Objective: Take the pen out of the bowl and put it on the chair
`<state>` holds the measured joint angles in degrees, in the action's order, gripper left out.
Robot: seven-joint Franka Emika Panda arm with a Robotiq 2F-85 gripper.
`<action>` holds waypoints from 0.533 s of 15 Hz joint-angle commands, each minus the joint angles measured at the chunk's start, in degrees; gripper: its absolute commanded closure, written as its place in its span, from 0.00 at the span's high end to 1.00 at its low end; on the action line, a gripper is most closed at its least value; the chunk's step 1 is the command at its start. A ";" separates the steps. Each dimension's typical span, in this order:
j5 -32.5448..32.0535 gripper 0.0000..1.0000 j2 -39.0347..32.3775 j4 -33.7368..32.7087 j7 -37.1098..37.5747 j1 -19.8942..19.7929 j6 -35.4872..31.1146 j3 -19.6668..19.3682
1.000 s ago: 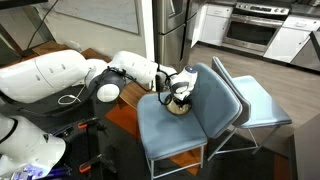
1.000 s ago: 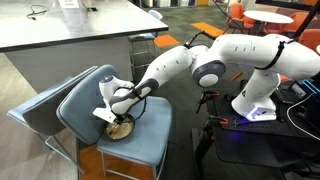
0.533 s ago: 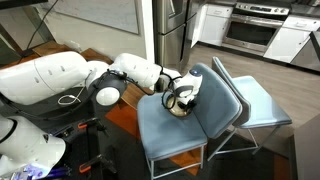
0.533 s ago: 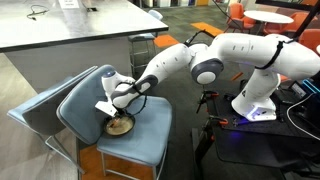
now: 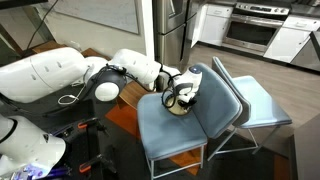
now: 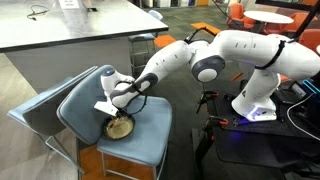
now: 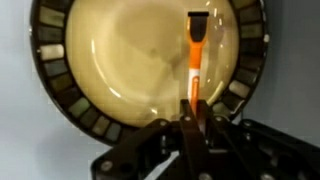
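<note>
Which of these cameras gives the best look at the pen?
The wrist view: the orange pen stands out against the pale bowl, its lower end pinched in the claw. In both exterior views the pen is too small to make out under the claw.

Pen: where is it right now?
In the wrist view the pen runs right of centre over the bowl, its near end pinched in the hand; the bowl sits on the chair, by its backrest.
</note>
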<state>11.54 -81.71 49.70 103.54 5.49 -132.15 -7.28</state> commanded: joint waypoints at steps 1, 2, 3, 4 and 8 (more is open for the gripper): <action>-0.11 0.03 4.63 7.93 -2.19 0.29 -2.10 0.07; 0.02 0.03 5.30 9.22 -3.38 0.24 -2.89 0.50; 0.07 0.03 6.26 10.69 -4.34 0.37 -3.39 0.85; 0.04 0.03 7.26 12.23 -4.79 0.68 -3.69 0.92; -0.16 0.03 12.88 20.69 -6.12 2.10 -6.67 0.66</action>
<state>11.54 -75.58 59.83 99.10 6.52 -135.16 -6.58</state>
